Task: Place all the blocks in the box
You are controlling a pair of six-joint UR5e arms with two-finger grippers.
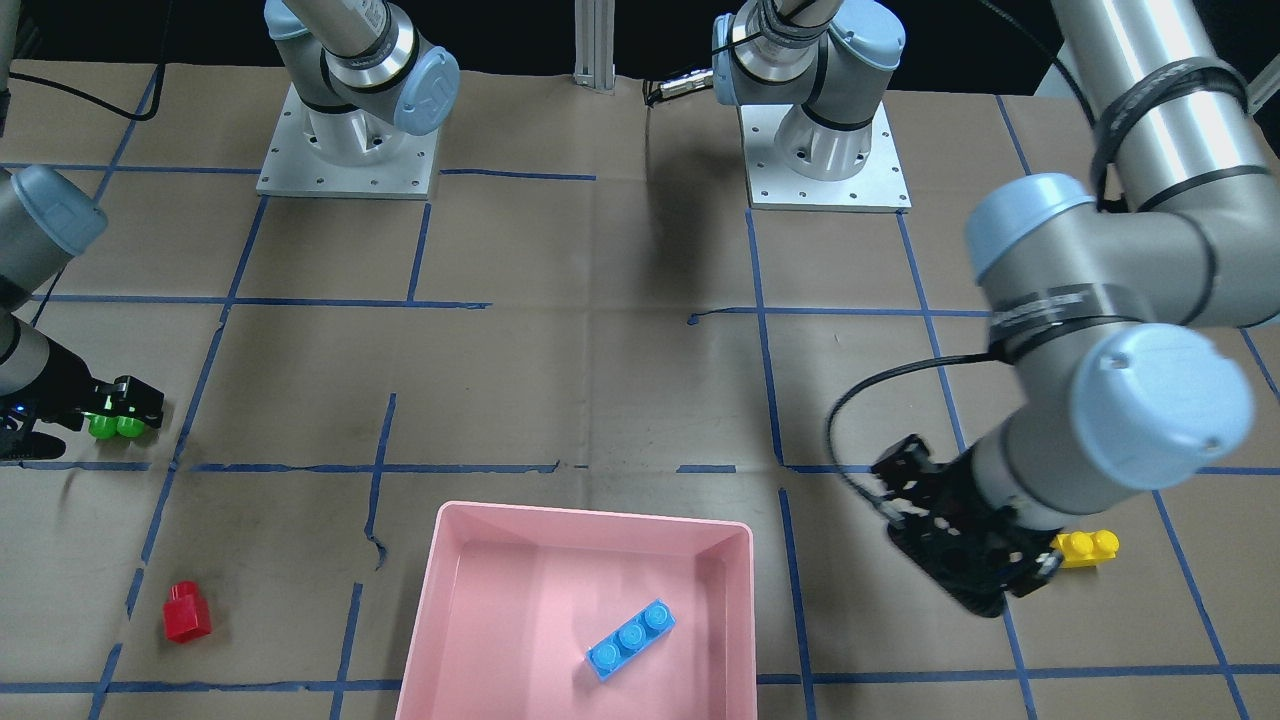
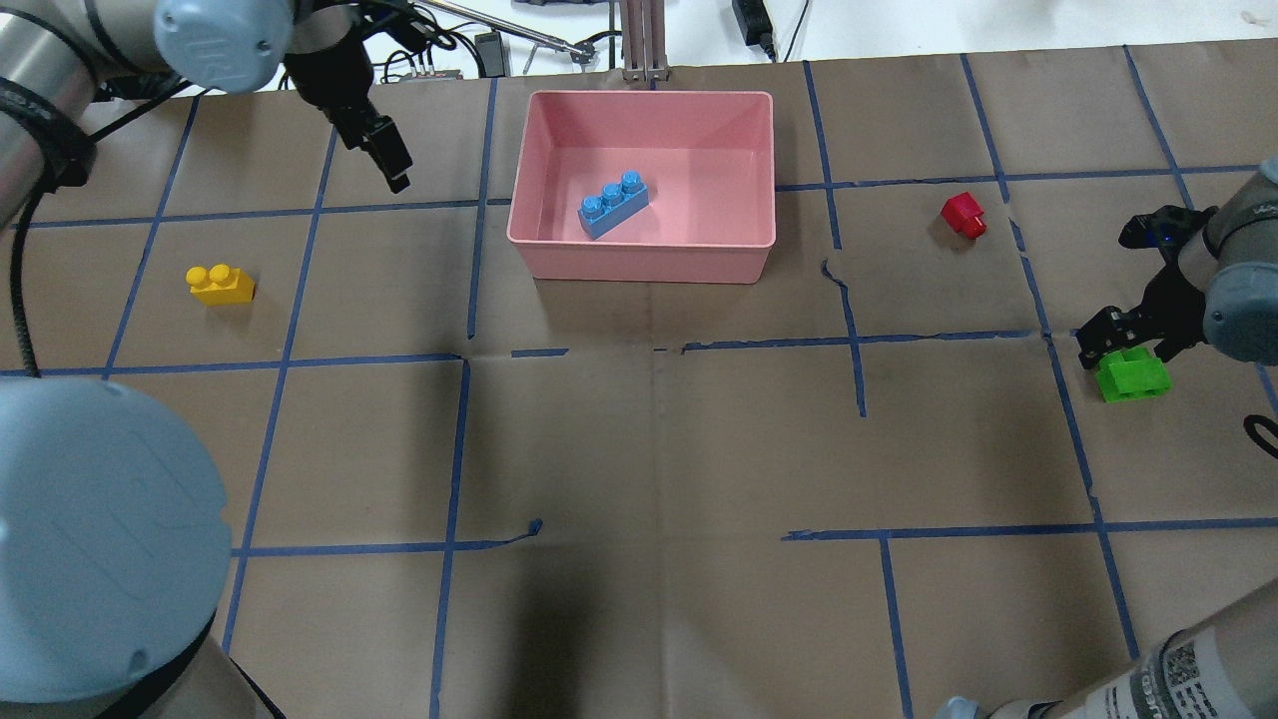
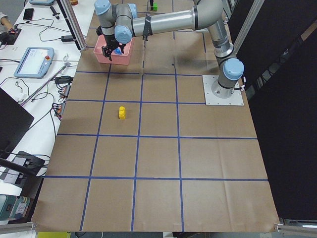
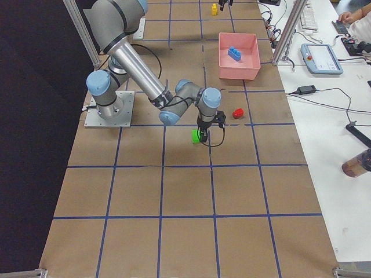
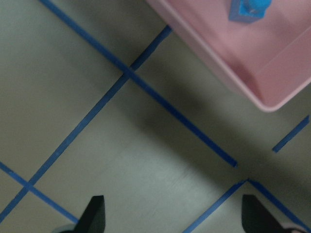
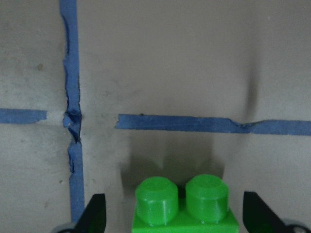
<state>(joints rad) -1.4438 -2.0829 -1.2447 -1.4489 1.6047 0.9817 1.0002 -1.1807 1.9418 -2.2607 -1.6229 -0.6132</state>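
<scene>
The blue brick (image 2: 612,203) lies inside the pink box (image 2: 639,245). The yellow brick (image 2: 221,285) stands on the table's left part, and the red brick (image 2: 963,215) right of the box. The green brick (image 2: 1131,376) sits at the far right. My right gripper (image 2: 1123,345) is down over it. In the right wrist view the green brick (image 6: 184,204) lies between the wide-apart fingers (image 6: 95,216), with gaps on both sides. My left gripper (image 2: 384,160) is open and empty, hanging left of the box. The left wrist view shows the box corner (image 5: 233,63) and bare paper.
Brown paper with blue tape lines covers the table. The two arm bases (image 1: 345,150) stand on metal plates at the robot's side. A metal post (image 2: 639,40) stands just behind the box. The left arm's elbow (image 2: 100,539) fills the overhead view's lower left.
</scene>
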